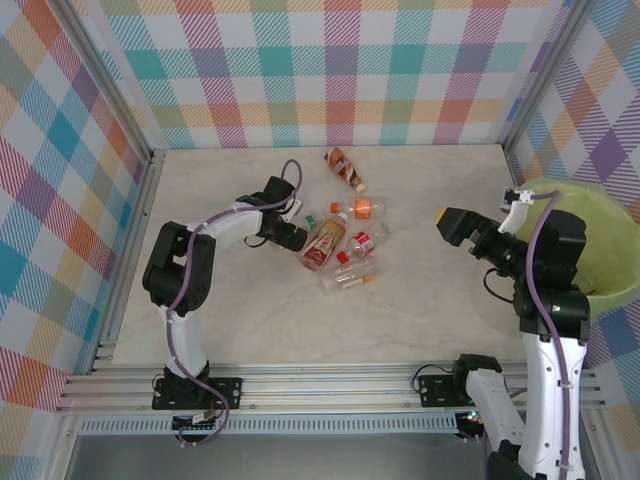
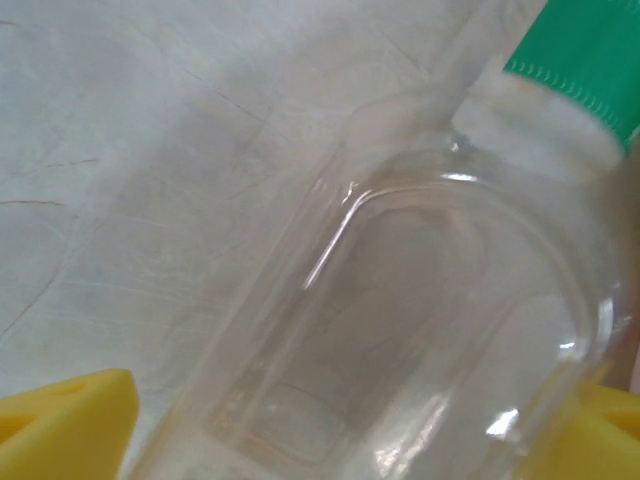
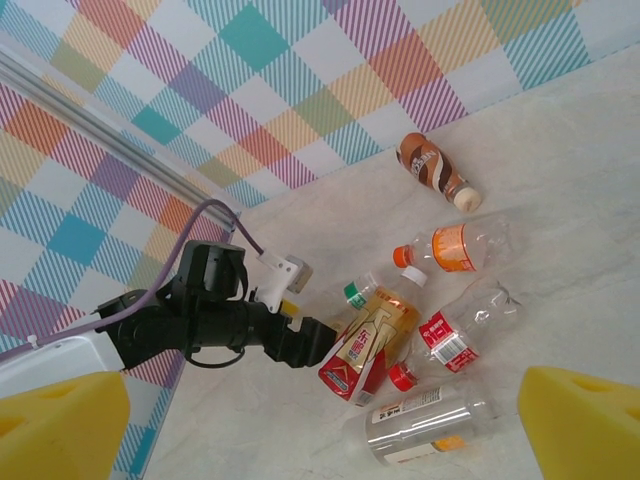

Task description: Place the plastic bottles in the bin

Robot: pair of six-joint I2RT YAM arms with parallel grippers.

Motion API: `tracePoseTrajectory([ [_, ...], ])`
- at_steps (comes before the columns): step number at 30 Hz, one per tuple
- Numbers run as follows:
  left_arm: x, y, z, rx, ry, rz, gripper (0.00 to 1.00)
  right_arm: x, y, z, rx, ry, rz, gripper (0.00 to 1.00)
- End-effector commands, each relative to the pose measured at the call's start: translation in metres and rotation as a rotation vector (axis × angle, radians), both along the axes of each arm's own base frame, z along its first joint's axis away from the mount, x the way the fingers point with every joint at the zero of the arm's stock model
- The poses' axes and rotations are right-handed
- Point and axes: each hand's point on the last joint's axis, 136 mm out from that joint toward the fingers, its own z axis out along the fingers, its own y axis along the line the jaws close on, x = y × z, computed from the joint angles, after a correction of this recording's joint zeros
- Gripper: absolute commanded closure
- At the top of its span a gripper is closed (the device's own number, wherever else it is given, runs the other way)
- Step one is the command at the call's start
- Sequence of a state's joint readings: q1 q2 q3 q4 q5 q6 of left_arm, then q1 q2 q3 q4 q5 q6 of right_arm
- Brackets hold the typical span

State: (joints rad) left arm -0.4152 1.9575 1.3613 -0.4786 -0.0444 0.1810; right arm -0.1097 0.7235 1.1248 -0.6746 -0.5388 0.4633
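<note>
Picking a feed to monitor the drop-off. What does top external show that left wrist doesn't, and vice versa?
Top external, not left wrist: the bin, the right gripper, the brown bottle by the back wall.
Left wrist, not top external: a close look at its yellow fingertips flanking the clear wall of the green-capped bottle; contact unclear.
Both: that bottle, lying at the left gripper.

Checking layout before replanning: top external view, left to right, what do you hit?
left gripper → plastic bottles → right gripper → bin
</note>
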Motion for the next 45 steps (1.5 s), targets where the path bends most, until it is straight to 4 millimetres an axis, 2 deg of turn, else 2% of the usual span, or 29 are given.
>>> tracePoseTrajectory([
  [1, -0.005, 0.004, -0.005, -0.001, 0.046, -0.035, 0.16, -0.005, 0.002, 0.008, -0.01, -0.028, 0.009, 0.01],
  [6, -0.016, 0.008, -0.005, -0.014, 0.025, -0.028, 0.36, -0.007, 0.014, 0.012, 0.023, -0.042, 0.086, 0.0],
  [11, -0.021, 0.015, 0.013, -0.056, -0.055, 0.041, 0.51, -0.009, 0.028, 0.012, 0.058, -0.055, 0.17, 0.0],
  [15, -0.021, 0.018, 0.029, -0.099, -0.13, 0.099, 0.62, -0.006, 0.041, 0.002, 0.064, -0.032, 0.217, 0.0],
  [21, -0.034, 0.012, 0.055, -0.202, -0.161, 0.123, 0.99, 0.009, 0.076, -0.025, 0.017, 0.025, 0.297, 0.0],
  [23, -0.033, 0.008, 0.074, -0.277, -0.206, 0.153, 1.0, 0.013, 0.09, -0.032, -0.015, 0.03, 0.326, 0.0],
  [27, -0.05, -0.014, 0.111, -0.46, -0.218, 0.126, 1.0, 0.027, 0.11, -0.039, -0.09, -0.012, 0.306, 0.0],
  [31, -0.076, -0.04, 0.154, -0.668, -0.23, 0.038, 1.0, 0.036, 0.135, -0.04, -0.12, -0.051, 0.32, 0.0],
  [35, -0.1, -0.058, 0.186, -0.861, -0.218, -0.011, 1.0, 0.042, 0.161, -0.043, -0.118, -0.06, 0.362, 0.0],
  [40, -0.133, -0.085, 0.212, -1.091, -0.141, -0.119, 1.0, 0.044, 0.195, -0.042, -0.05, -0.034, 0.471, 0.0],
  [45, -0.155, -0.102, 0.226, -1.142, -0.121, -0.225, 1.0, 0.054, 0.215, -0.029, 0.091, -0.057, 0.475, 0.0],
])
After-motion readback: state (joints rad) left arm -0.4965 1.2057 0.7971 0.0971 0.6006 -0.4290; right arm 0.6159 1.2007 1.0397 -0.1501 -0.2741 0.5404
